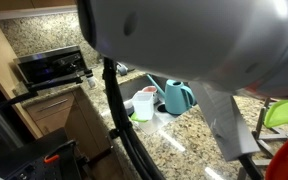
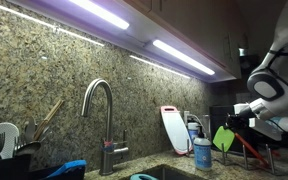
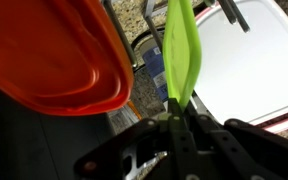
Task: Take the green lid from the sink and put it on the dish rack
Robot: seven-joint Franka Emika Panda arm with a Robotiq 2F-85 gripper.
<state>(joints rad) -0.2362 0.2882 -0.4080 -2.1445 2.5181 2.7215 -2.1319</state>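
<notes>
My gripper [image 3: 180, 128] is shut on the edge of the pale green lid [image 3: 181, 50], which stands edge-on above the fingers in the wrist view. In an exterior view the lid [image 2: 224, 138] hangs below the gripper [image 2: 236, 124], just over the dark wire dish rack [image 2: 262, 152] at the right. The lid also shows at the right edge of an exterior view [image 1: 282, 112]. The sink [image 2: 174, 172] lies low at centre, with its curved chrome faucet [image 2: 102, 108] behind it.
An orange-red dish [image 3: 54, 50] and a white board [image 3: 254, 60] sit close beside the lid. A teal jug [image 1: 179, 97] and a white cup [image 1: 144, 100] stand in the sink. A caddy with cutlery [image 2: 6, 152] is far left. A blue-labelled bottle [image 2: 202, 152] stands near the rack.
</notes>
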